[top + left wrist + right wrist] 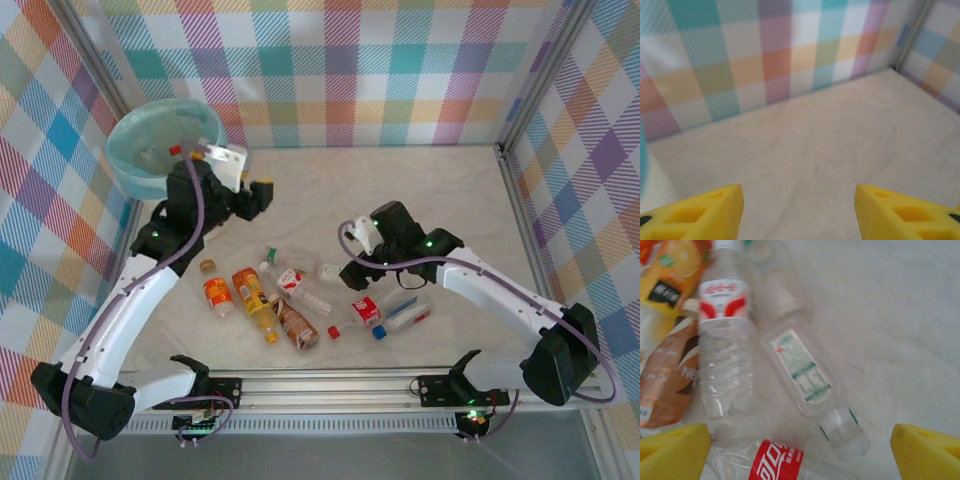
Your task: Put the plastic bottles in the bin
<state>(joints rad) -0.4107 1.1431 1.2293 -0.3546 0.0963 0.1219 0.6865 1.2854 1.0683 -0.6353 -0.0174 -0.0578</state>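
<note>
**Right claw wide open over the bottle cluster; left claw part open and empty beside the bin.**

Near centre of the pale marbled table point(450, 200), plastic bottles lie flat in a loose cluster:
- an orange-labelled bottle point(217, 297)
- a brown-labelled bottle point(297, 327)
- a red-labelled bottle with a red cap point(385, 315)

The right gripper point(800, 450) hovers at the cluster's far-right edge with its jaws spread wide and nothing held. This looks like the nearer arm. A clear plastic bottle with a green-and-white label point(801, 371) lies directly ahead of it and below. Its long axis runs away from the claw at a slant, roughly across the jaw line. Just beside it is a clear bottle with a red-and-white label point(722, 340). At far left, the left gripper point(800, 212) has its fingers part open and holds nothing. It sits just right of the round white bin with a blue-green liner point(135, 172), which is well apart from the cluster.
</note>
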